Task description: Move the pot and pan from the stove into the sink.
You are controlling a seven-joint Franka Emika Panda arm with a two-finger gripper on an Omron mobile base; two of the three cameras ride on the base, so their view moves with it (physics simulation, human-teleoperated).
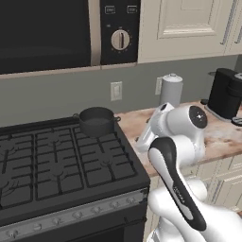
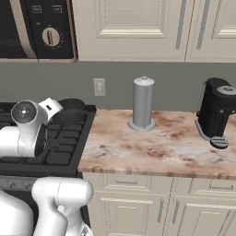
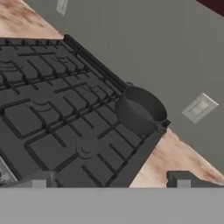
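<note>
- The pot (image 1: 97, 121) sat upright on the far right corner of the stove (image 1: 56, 165), on the back grate, close to the grey wall and just beside the stone counter (image 2: 161, 143). Parked on a burner like that, it was where cookware is left after use, and nothing was in contact with it.
- The gripper (image 3: 111, 183) hung above the near right part of the stove, well apart from the pot, with its jaws spread wide and holding nothing. From the hand view, the open fingers looked aimed along the grates toward the pot, which I judged to be a setup for reaching it.
- The pan could not be made out on the grates that showed, so the pot seemed the first item to fetch.
- A paper towel stand (image 2: 143, 103) and a coffee maker (image 2: 216, 113) stood farther right on the counter, clear of the arm's likely path.
</note>
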